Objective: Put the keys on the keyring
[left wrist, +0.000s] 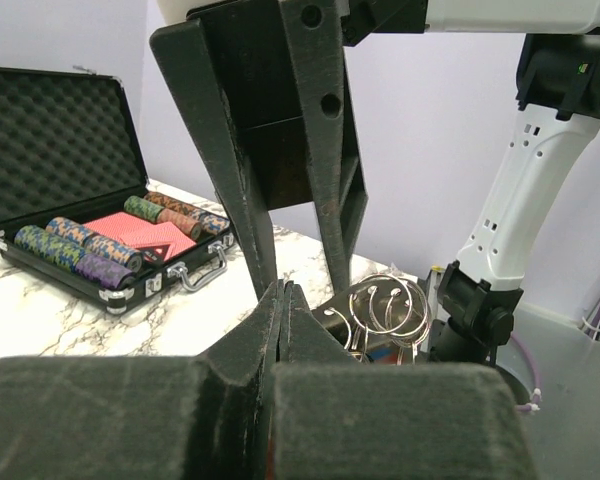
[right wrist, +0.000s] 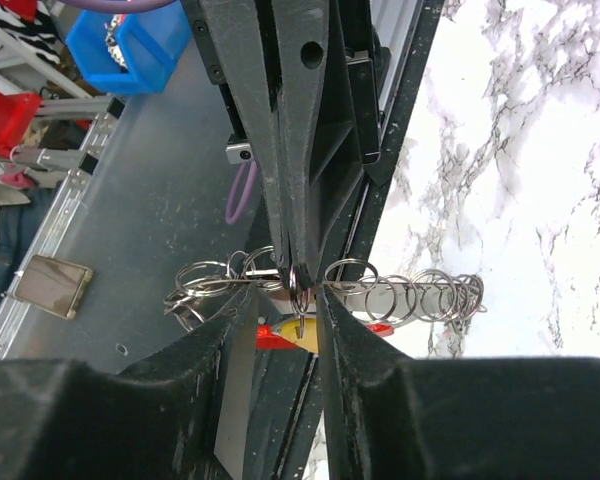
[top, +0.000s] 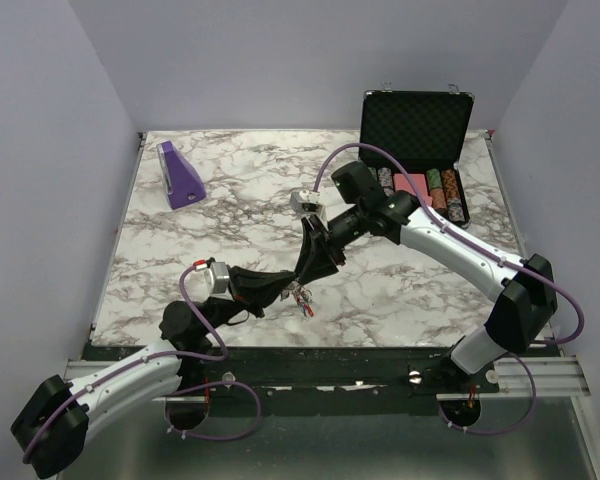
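Note:
The keyring (top: pixel 301 298) is a bunch of thin metal rings strung on a bar, held well above the table near its front edge. My left gripper (top: pixel 288 290) is shut on it. In the left wrist view the closed left gripper (left wrist: pixel 282 295) has wire rings (left wrist: pixel 388 305) fanned to its right. My right gripper (top: pixel 308 276) reaches in nearly sideways at the same spot. In the right wrist view the right gripper (right wrist: pixel 286 300) is open, its jaws either side of a small ring pinched by the left fingertips (right wrist: pixel 298 262). A yellow key (right wrist: pixel 306 337) and a red crescent (right wrist: pixel 268 333) hang below. A blue piece shows too.
An open black case of poker chips (top: pixel 420 150) stands at the back right, also in the left wrist view (left wrist: pixel 80 200). A purple wedge (top: pixel 180 175) sits at the back left. The metal rail (top: pixel 380 375) runs along the table's front edge.

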Controlling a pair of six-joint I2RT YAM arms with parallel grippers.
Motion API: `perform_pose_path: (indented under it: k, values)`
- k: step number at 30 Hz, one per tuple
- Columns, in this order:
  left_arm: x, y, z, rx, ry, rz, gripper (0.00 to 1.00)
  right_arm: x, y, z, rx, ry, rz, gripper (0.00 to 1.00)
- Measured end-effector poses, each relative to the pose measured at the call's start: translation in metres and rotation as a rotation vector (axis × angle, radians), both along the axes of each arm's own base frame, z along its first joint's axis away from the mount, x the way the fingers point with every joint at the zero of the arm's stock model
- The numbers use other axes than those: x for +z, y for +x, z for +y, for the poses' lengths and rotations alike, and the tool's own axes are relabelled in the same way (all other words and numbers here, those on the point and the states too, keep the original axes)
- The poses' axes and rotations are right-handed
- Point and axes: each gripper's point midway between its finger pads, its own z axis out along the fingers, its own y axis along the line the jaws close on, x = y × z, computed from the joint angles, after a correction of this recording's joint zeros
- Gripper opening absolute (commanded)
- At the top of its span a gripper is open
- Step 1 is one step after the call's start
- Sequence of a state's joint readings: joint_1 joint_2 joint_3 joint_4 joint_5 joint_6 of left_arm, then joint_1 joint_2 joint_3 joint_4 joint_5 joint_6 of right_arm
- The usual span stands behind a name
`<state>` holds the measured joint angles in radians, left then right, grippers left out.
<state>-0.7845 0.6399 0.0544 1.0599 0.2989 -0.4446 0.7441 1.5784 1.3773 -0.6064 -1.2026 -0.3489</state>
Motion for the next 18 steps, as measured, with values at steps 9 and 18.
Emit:
perform_pose_path:
  k: [9,18]
  values:
    - [0.007,-0.001,0.004,0.012,-0.024,-0.013,0.0,-0.004,0.006,0.002,-0.029,-0.013,-0.024,0.33]
    - [0.01,0.0,0.006,0.022,-0.035,-0.014,0.0,-0.003,0.007,0.003,-0.031,-0.012,-0.026,0.3]
